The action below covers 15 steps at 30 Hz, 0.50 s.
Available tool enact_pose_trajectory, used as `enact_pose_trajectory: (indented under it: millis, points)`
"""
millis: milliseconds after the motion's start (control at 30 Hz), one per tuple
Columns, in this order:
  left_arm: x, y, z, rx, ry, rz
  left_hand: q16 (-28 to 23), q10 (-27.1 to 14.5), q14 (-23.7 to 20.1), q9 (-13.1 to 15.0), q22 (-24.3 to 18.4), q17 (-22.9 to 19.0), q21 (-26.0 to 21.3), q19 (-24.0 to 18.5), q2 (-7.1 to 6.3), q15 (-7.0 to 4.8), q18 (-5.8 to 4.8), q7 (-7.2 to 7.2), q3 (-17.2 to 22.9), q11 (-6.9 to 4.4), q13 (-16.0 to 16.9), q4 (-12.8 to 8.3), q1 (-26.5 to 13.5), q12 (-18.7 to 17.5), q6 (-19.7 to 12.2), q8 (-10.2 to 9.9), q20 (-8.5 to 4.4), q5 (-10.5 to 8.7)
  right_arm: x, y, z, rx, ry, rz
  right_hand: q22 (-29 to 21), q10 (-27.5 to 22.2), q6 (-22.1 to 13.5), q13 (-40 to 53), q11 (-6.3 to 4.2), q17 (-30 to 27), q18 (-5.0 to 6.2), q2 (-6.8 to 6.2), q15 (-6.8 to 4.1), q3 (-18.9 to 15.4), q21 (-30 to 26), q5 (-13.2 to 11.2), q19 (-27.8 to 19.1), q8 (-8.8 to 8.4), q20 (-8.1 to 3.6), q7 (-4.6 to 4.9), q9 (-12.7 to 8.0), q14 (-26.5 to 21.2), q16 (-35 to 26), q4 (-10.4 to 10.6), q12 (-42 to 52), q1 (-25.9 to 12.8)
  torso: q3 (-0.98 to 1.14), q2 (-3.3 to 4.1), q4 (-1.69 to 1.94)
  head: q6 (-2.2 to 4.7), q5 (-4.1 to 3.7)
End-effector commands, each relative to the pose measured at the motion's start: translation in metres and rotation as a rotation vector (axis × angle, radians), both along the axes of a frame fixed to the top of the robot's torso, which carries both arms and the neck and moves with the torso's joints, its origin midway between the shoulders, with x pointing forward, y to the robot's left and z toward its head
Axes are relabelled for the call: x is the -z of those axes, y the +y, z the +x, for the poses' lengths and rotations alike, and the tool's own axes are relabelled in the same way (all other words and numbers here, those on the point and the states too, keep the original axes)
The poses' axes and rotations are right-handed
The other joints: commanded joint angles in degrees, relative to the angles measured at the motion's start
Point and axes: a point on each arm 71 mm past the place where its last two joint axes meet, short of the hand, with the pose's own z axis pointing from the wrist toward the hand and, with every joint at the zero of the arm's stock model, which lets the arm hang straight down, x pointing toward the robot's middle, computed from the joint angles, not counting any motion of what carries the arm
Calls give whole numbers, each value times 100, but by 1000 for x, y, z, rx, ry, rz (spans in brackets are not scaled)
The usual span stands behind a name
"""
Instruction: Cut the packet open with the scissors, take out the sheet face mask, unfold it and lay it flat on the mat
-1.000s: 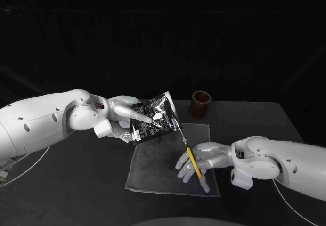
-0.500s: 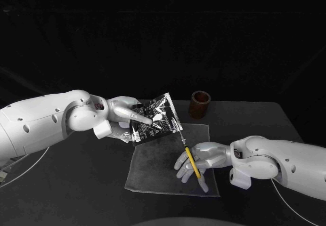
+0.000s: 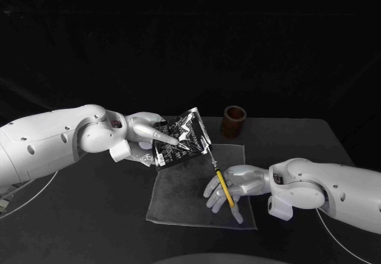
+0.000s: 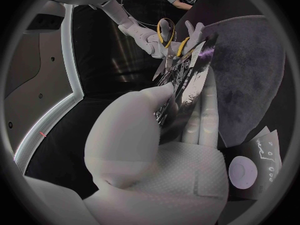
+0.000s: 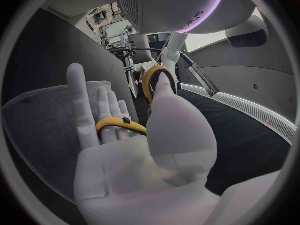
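Observation:
My left hand holds the shiny black-and-silver packet upright above the far end of the grey mat. The same packet is pinched between thumb and fingers in the left wrist view. My right hand grips the yellow-handled scissors over the mat's right side. Their blades point up at the packet's lower right edge. The yellow handle loops sit around the right hand's fingers. The scissors meet the packet's edge in the left wrist view.
A brown cylindrical holder stands at the back of the table, just right of the packet. A grey card with white writing lies on the table below the left hand. Bare black table lies around the mat.
The packet's top edge has tilted slightly, and the scissor tips have crept a little closer to its lower right edge. Both arms have otherwise stayed put.

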Motion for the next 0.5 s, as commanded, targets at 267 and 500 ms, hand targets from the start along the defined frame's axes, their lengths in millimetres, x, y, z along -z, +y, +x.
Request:
enact_pose_trajectory:
  millis: [267,500]
  points:
    - [-1,-4,-2,28,3,-5,30,49,13,775,5,3,30,14,37,-33,84,2,-21,-30,4,-6,11,18,48,20,-12,25,-4,1,3,33,-7,44,-54,524,584,-12,-61,-62,267,254,-122,-157,59,-23,44,-30,-174,383,-161,342,211,-31,225,107,-2,0,-1,-15,-1]
    - [0,-3,-2,25,3,-4,32,46,6,783,7,15,33,9,35,-33,83,3,-22,-30,5,-9,15,15,47,18,-13,25,-4,-1,4,42,-8,39,-114,979,1230,1,-173,-51,264,457,-243,-401,54,-29,121,-66,-277,357,-252,713,424,-58,427,239,-2,-1,-1,-24,-3]
